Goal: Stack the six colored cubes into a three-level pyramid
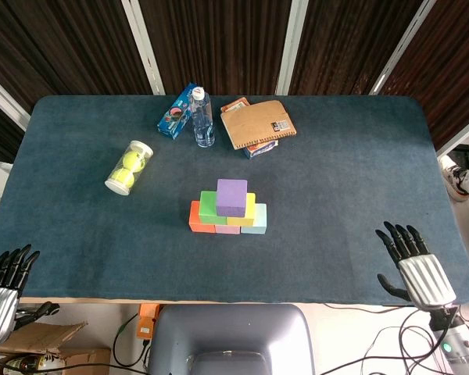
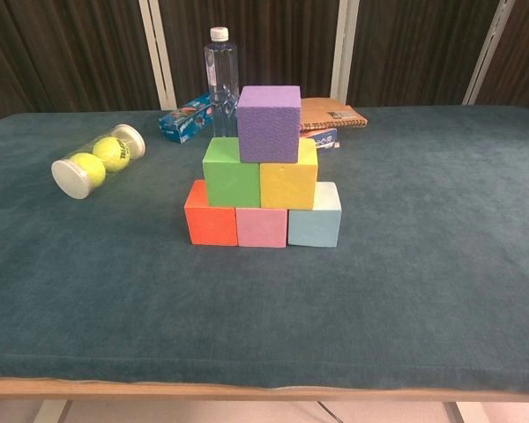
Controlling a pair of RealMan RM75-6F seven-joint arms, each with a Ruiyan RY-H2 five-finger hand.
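Observation:
Six cubes stand as a pyramid at the table's middle. The bottom row is an orange cube, a pink cube and a light blue cube. On them sit a green cube and a yellow cube. A purple cube tops the stack. My right hand is at the table's front right edge, fingers spread, holding nothing. My left hand is off the front left corner, fingers apart and empty. Neither hand shows in the chest view.
A clear tube of tennis balls lies left of the pyramid. Behind it stand a water bottle, a blue box and a brown notebook on a stack.

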